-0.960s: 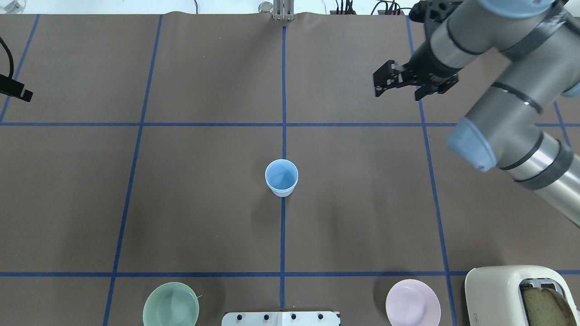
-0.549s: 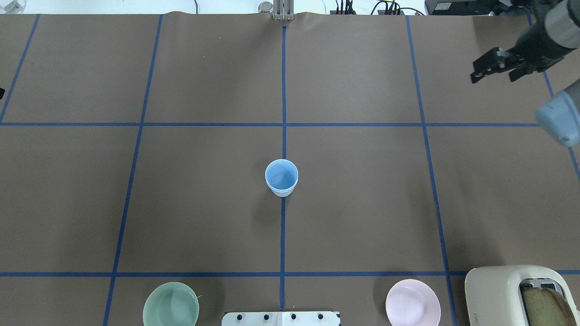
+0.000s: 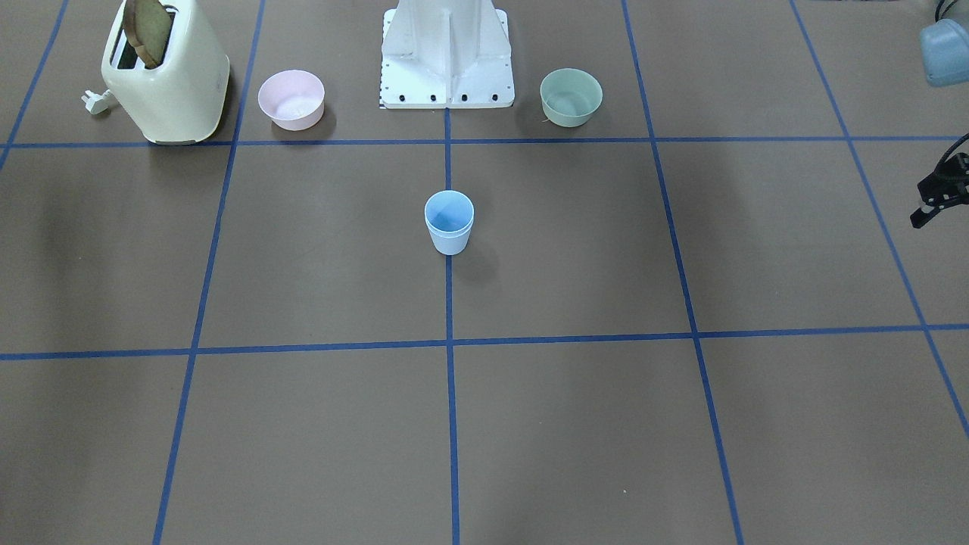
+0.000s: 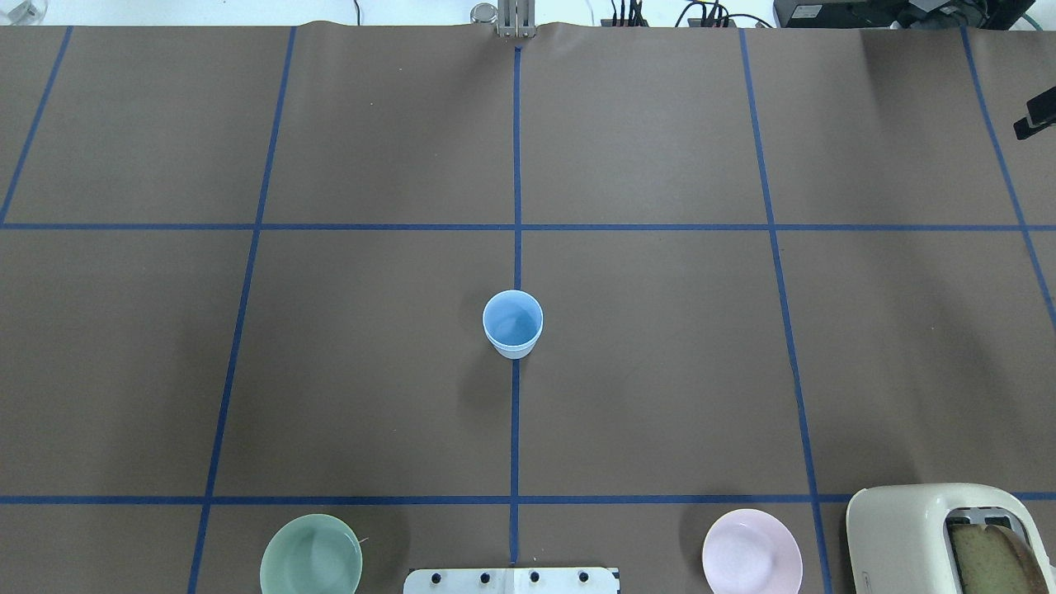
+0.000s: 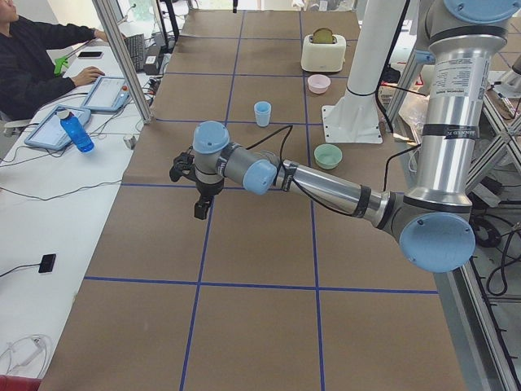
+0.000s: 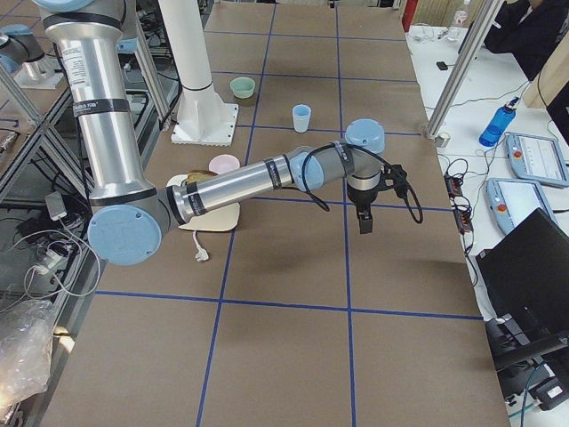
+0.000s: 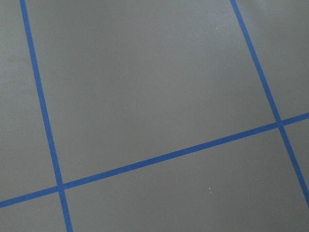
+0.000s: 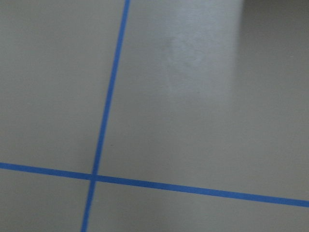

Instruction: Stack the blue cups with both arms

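Blue cups (image 3: 449, 221) nested upright on the table (image 3: 303, 265), nothing touching them. Right gripper (image 6: 364, 224) pulled clear to the side since a second ago, left gripper (image 5: 201, 210) parked well apart; open or closed, impossible to tell for either. Looks like stacking finished. Beyond: pink bowl (image 3: 291, 98), green bowl (image 3: 571, 96), toaster (image 3: 170, 83), none obstructing.

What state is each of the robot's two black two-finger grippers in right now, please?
Left gripper: cannot be told.
Right gripper: cannot be told.
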Robot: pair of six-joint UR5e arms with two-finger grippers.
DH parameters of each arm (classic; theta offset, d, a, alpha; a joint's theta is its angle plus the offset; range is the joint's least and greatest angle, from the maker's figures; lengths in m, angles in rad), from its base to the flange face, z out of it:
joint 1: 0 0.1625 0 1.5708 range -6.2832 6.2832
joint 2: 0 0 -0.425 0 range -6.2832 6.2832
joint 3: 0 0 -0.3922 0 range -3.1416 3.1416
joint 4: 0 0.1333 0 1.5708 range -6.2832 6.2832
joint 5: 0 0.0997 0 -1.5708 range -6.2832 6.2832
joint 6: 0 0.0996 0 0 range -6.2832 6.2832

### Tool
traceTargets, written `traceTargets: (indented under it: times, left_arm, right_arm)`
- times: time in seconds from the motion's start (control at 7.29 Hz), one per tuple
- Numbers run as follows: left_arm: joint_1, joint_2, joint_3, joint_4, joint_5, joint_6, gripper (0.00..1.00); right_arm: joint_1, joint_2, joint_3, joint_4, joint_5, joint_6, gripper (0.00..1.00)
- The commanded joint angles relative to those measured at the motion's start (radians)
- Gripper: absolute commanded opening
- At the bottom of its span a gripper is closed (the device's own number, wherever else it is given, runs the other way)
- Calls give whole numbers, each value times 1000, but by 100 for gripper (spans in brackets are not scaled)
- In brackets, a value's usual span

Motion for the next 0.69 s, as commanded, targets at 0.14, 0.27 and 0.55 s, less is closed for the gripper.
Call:
traceTargets:
  times: [0.14, 0.27, 0.55]
  left_arm:
    - [-1, 3, -3, -3, 0, 0, 98]
    - [-1, 3, -5, -2, 0, 2, 98]
    - [-7, 4, -5, 1, -2, 2, 98]
  right_arm:
    - [19, 6, -5, -1, -11, -10, 100]
    - [19, 0, -5, 1, -12, -10, 100]
    - [24, -15, -6, -7, -9, -10, 100]
